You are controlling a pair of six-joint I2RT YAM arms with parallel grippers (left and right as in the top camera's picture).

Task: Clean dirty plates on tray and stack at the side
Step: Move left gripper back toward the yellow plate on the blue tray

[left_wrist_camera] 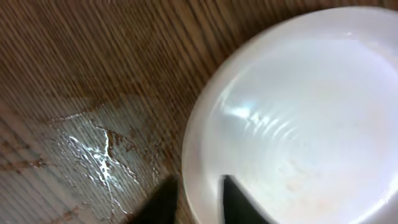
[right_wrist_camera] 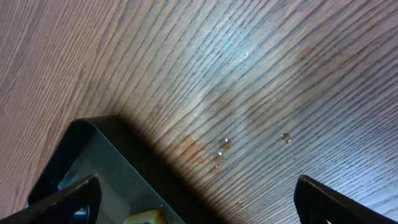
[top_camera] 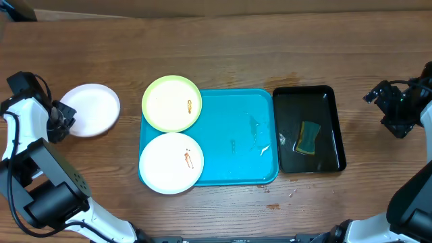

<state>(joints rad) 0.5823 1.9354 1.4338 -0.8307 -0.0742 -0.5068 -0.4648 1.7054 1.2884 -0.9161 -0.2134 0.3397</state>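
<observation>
The cyan tray (top_camera: 236, 142) lies at the table's middle. A pale yellow-green plate (top_camera: 171, 102) and a white plate (top_camera: 171, 163) sit over its left end, each with a small orange-brown smear. A second white plate (top_camera: 91, 109) lies on the wood to the left of the tray and fills the left wrist view (left_wrist_camera: 292, 118). My left gripper (top_camera: 62, 119) is at this plate's left edge, its fingers (left_wrist_camera: 200, 199) slightly open at the rim. My right gripper (top_camera: 381, 101) hovers over the wood to the right of the black tray, fingers (right_wrist_camera: 196, 199) wide apart and empty.
A smaller black tray (top_camera: 331, 128) holding water and a yellow-green sponge (top_camera: 309, 137) stands against the cyan tray's right side; its corner shows in the right wrist view (right_wrist_camera: 124, 155). Water drops (right_wrist_camera: 224, 143) and a wet patch (left_wrist_camera: 99, 155) lie on the wood.
</observation>
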